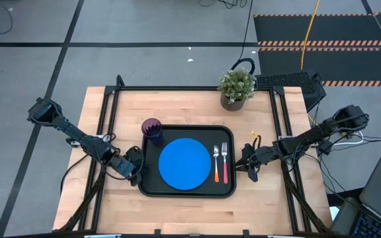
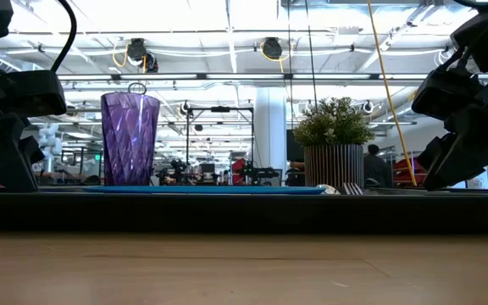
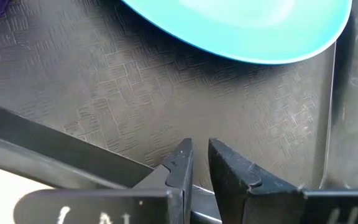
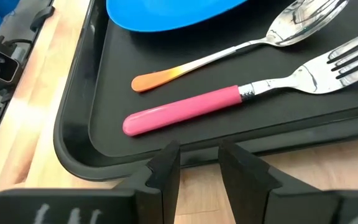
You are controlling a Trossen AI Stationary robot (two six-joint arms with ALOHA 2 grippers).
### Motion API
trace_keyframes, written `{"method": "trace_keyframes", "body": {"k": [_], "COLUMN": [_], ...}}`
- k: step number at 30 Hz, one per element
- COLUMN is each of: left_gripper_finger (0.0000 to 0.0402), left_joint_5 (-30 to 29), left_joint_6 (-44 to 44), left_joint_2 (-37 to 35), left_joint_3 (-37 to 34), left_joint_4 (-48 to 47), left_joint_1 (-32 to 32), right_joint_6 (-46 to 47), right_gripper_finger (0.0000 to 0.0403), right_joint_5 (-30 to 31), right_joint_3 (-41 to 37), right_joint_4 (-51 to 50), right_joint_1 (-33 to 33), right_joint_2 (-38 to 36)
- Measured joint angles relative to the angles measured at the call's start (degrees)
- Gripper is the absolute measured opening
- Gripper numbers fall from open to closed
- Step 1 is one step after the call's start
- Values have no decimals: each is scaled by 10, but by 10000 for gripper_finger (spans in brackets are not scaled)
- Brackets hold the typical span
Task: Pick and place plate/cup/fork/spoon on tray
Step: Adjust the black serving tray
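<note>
Lying parallel on the tray [image 1: 147, 186], fork [image 1: 225, 163] and spoon [image 1: 216, 164] point tines and bowl toward the table's far edge, both grippers slightly parted, empty.

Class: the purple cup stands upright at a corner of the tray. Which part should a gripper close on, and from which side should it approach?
Grip the purple cup across its straight wall, descending from above or from the tray's outer edge. It stands upright and open-topped; the blue plate crowds its inner side.
</note>
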Motion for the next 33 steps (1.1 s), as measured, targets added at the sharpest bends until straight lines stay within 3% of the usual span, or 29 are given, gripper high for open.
{"method": "trace_keyframes", "body": {"k": [33], "left_gripper_finger": [56], "left_joint_5": [-10], "left_joint_6": [50], "left_joint_2": [0], "left_joint_3": [1], "left_joint_4": [-3], "left_joint_1": [31], "right_joint_6": [8], "right_gripper_finger": [107], "right_joint_5": [30], "right_joint_3": [-1], "right_joint_4": [-57], "right_joint_1": [-16], "right_joint_2": [0]}}
